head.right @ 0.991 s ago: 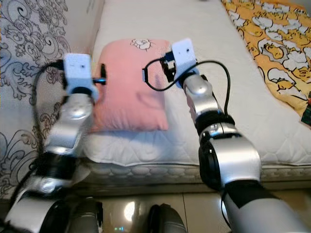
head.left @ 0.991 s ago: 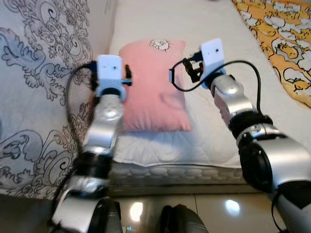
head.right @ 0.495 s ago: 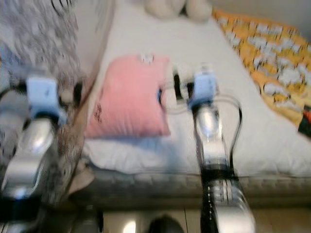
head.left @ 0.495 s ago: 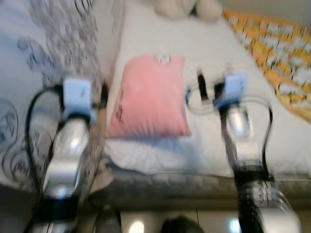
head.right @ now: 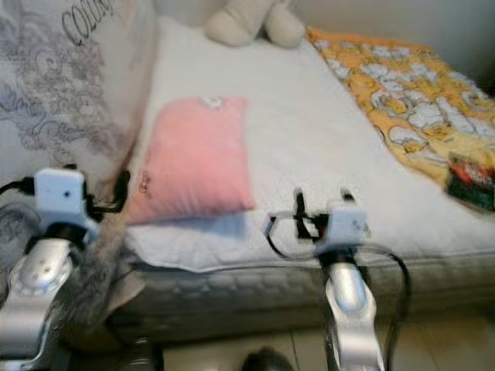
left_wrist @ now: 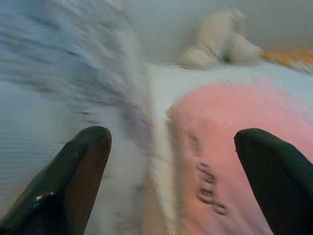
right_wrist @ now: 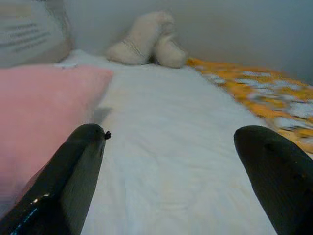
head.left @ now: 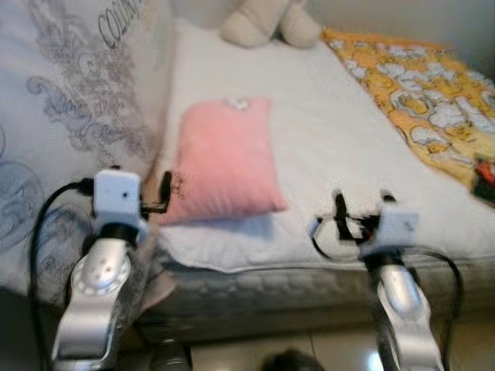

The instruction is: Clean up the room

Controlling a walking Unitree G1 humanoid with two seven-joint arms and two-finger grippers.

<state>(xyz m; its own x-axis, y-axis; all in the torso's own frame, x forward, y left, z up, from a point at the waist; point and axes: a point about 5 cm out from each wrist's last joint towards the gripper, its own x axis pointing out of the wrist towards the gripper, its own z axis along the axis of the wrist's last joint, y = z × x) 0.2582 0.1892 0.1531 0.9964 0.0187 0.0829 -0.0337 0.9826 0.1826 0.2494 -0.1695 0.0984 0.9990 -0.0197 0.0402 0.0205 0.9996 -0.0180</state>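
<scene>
bed (head.left: 340,147) white sheet | patterned wall fabric (head.left: 69,116) left | tile floor (head.right: 232,340)

The head's two eyes look forward and down over the bed's (head.left: 325,131) near edge, both taking in the pink pillow (head.left: 224,158). Each wrist camera looks low along the mattress toward the far edge, sharing the pillow and a cream plush toy (right_wrist: 146,39)
</scene>
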